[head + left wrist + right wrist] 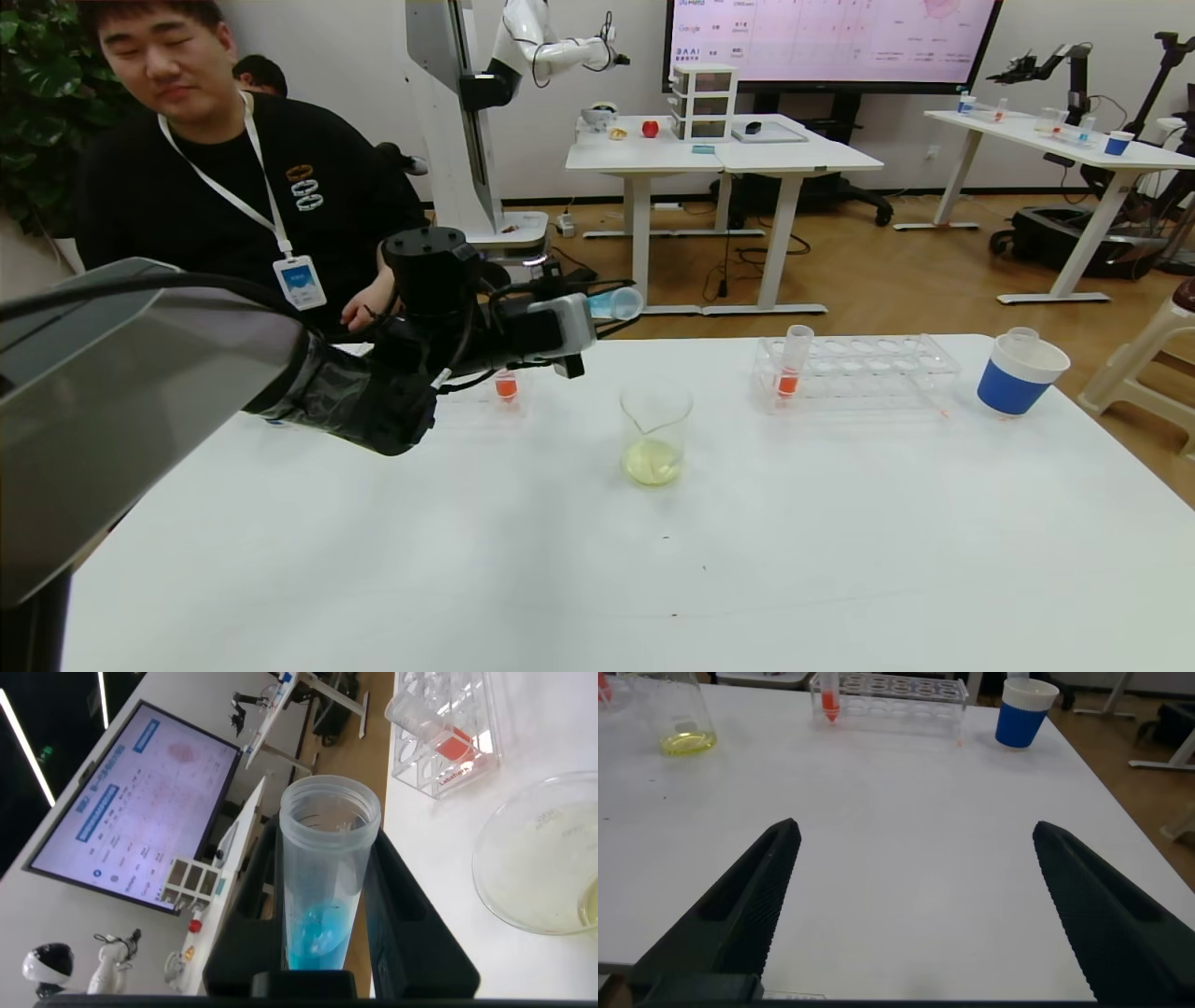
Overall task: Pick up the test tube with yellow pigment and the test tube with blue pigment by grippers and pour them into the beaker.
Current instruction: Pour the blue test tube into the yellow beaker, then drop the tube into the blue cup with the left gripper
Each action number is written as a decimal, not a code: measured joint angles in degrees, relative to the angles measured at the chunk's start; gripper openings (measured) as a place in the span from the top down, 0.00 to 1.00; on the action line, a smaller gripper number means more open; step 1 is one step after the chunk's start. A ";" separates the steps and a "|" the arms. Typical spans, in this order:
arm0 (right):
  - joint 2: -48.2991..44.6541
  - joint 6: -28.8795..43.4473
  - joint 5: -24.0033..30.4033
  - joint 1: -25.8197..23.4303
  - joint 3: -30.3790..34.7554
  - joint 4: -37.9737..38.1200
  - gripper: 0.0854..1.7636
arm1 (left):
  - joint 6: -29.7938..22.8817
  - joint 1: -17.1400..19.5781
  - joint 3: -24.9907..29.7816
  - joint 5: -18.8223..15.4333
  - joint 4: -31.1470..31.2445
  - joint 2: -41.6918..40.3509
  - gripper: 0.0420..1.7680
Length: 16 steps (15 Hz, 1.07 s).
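Left gripper (597, 322): fingers closed on the test tube with blue pigment (322, 873), held raised and tilted nearly level, mouth outward, with the beaker (655, 434) below and just ahead of it on the white table (597, 579), presumably so the blue can be tipped onto the yellow liquid already pooled there. Right gripper (910, 910): fingers spread wide, empty, low over bare tabletop, with the clear rack (892, 691) and its orange-red tube (828, 698) and the blue-and-white paper cup (1022, 711) well beyond it; seemingly idle. Writing: rack label and wall screen (831, 37) text illegible; yellow tube not identifiable.
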 joint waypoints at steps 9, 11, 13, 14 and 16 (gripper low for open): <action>0.00 0.00 0.00 0.00 0.00 0.02 0.02 | 17.86 -1.65 -0.18 -2.01 0.11 4.61 0.74; 0.00 0.00 0.00 0.00 0.00 0.02 0.02 | 20.09 -1.82 -0.49 -0.72 0.09 5.08 0.74; 0.00 0.00 0.02 0.05 0.00 0.02 0.02 | 22.30 -2.28 -0.63 0.72 0.13 5.35 0.74; 0.00 0.00 0.00 0.05 0.00 0.00 0.02 | 22.77 -2.54 -0.71 1.30 0.13 5.44 0.74; 0.00 0.00 0.00 0.02 0.00 0.00 0.02 | 24.53 -2.82 -0.73 2.46 0.11 5.46 0.74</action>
